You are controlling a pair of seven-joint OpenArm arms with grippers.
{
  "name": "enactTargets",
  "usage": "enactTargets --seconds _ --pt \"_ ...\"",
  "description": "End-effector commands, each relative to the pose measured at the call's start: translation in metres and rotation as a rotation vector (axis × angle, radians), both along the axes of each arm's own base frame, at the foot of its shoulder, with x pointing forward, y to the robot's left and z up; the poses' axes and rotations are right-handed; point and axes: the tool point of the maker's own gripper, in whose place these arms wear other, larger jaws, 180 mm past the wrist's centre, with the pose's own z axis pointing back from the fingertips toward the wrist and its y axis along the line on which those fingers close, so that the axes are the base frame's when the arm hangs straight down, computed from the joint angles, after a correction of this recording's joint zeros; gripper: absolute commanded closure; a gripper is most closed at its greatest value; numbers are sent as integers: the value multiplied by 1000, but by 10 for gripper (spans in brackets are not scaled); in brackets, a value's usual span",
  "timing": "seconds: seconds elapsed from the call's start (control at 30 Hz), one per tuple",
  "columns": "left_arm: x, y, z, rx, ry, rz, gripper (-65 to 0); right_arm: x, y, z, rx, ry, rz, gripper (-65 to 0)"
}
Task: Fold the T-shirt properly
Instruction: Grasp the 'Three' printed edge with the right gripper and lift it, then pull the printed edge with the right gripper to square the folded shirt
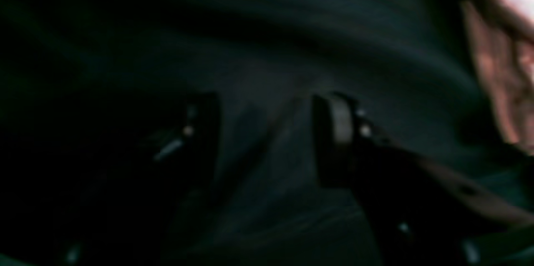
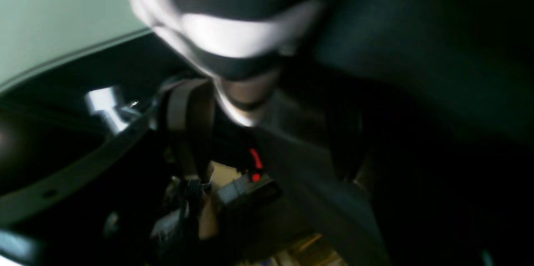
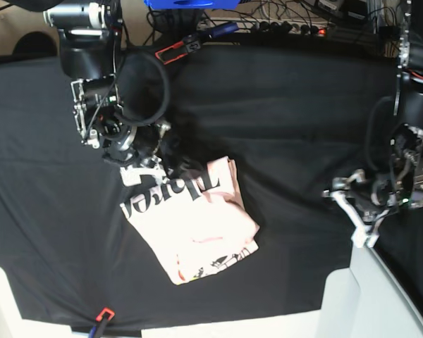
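Note:
The pale pink T-shirt (image 3: 194, 229) lies folded in a rough rectangle on the black table cloth (image 3: 289, 120), black lettering up along its far edge. My right gripper (image 3: 158, 167) is at the middle of the shirt's far edge; in the right wrist view (image 2: 267, 132) its jaws stand apart, with the blurred lettered cloth (image 2: 233, 36) just beyond them. My left gripper (image 3: 357, 211) is off to the shirt's right, well apart from it. In the left wrist view (image 1: 269, 136) its fingers are spread over bare black cloth, and a strip of the T-shirt (image 1: 500, 57) shows at the top right.
Cables and a power strip (image 3: 289, 24) run along the far edge, with a blue object (image 3: 183, 3) and a red-and-black tool (image 3: 176, 48) beside them. A red clip (image 3: 102, 315) sits at the near edge. White table edge (image 3: 381, 296) shows at the lower right.

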Motion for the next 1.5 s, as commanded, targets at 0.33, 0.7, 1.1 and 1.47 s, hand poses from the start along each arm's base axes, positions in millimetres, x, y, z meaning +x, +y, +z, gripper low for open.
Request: enactTargets --seconds 0.33,0.7,1.1,1.47 --pt "41 -86 64 -423 -33 -12 -363 26 -59 38 -146 -144 -55 -393" --pt "39 -79 65 -440 -31 7 -356 24 -123 51 -361 -187 -49 -395" --pt "-12 52 4 139 15 50 -37 53 -130 42 -166 -108 -205 -454" --pt "-54 153 1 497 -2 165 -35 87 -122 27 -135 -68 -241 -456"
